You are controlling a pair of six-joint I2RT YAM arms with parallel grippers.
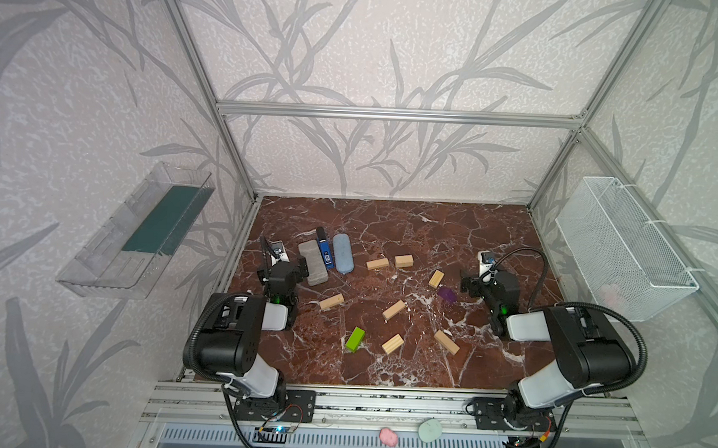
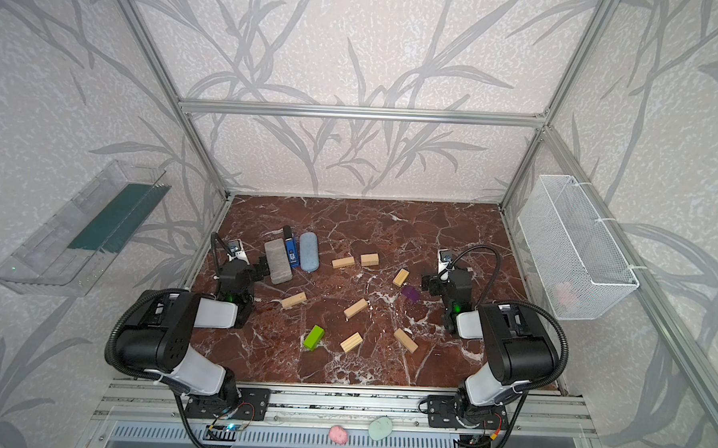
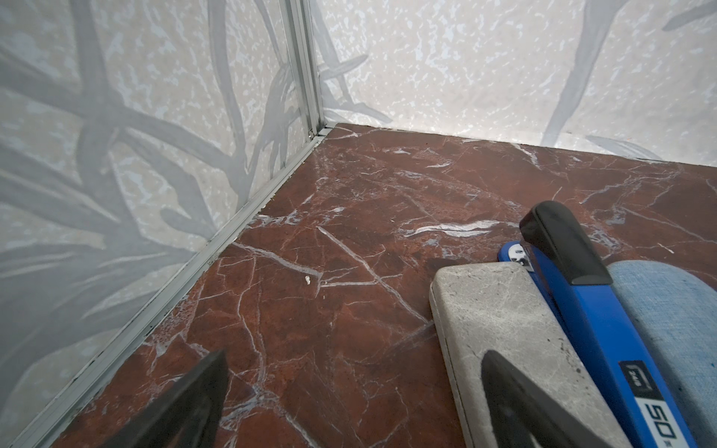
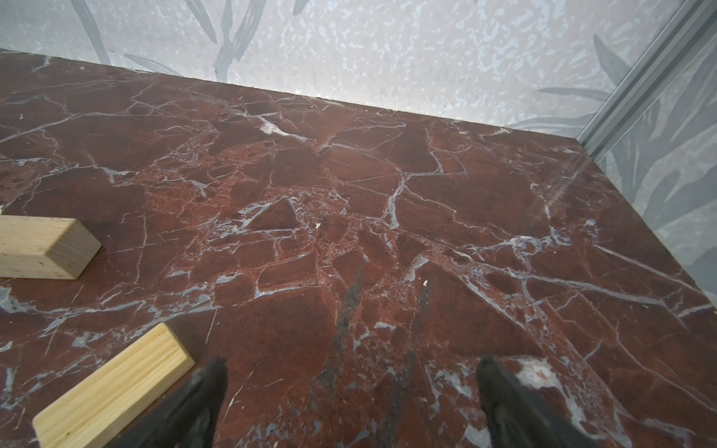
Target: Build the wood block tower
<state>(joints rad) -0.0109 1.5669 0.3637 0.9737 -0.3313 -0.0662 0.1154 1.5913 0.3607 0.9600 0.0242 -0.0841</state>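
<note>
Holding our left gripper (image 3: 355, 355) and right gripper (image 4: 353, 360) wide and empty, we risk the right one knocking the purple block (image 1: 446, 294) just beside it away.

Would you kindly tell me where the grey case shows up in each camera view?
Top view: grey case, left of centre.
Top view: same place.
Left wrist: close up, near the camera.
Right wrist: not in it.
Shared landmark: the blue stapler lying alongside it.
</note>
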